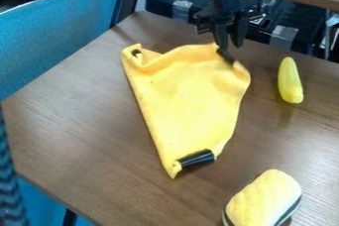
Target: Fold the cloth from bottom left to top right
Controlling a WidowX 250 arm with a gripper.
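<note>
Yellow cloth (pixel 185 101) on the tabletop (pixel 79 121).
It runs long from top to bottom, skinny end down. The end effector (pixel 230 47), a bit open, is at its top right; I can't tell if it grips.

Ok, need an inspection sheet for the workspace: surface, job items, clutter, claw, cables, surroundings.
Surface: brown wood-grain table, no spills seen
Job item: yellow cloth, spread, edges curled, dark patches at three corners
Clutter: slim yellow object at right; yellow object with dark stripes lower right
Claw: open, at cloth's upper-right corner; contact unclear
Cables: dark loop beside the arm
Surroundings: blue panel left; dark equipment behind
</note>
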